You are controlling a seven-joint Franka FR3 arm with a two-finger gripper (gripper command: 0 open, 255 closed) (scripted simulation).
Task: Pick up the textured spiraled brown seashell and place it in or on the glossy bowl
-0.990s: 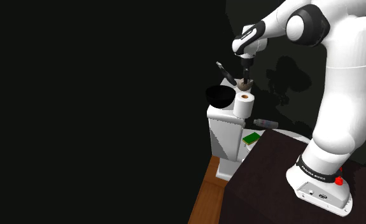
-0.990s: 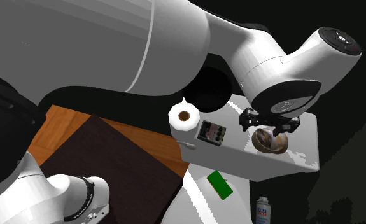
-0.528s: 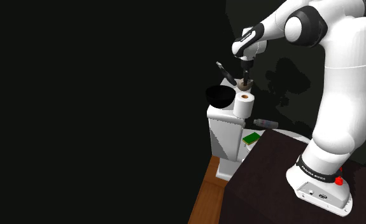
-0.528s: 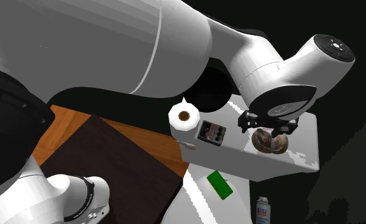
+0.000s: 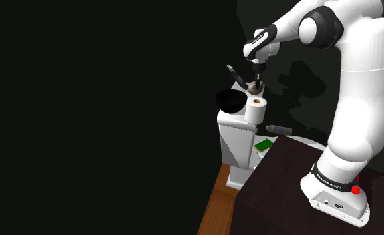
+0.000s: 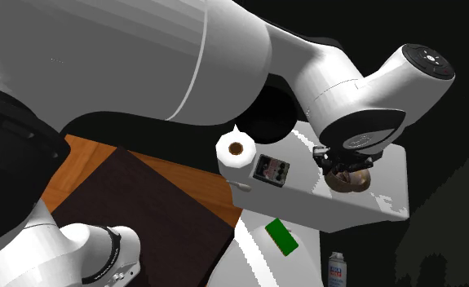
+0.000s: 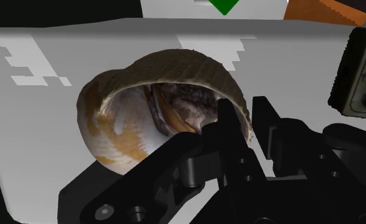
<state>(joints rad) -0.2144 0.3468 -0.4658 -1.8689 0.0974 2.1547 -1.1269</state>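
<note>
- White block-shaped counter, set against a black area, carries all I am watching.
- My all-black two-finger gripper points down at it, its fingers drawn close and clamped on the lip of the brown-and-cream spiraled seashell.
- I cannot tell whether the seashell touches the counter.
- In the shoulder view, a glossy black bowl sits at the seashell's 8 o'clock and a white paper roll at its 6 o'clock.

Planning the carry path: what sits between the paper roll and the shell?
A small dark device, seen in the second exterior view between roll and shell.
</note>
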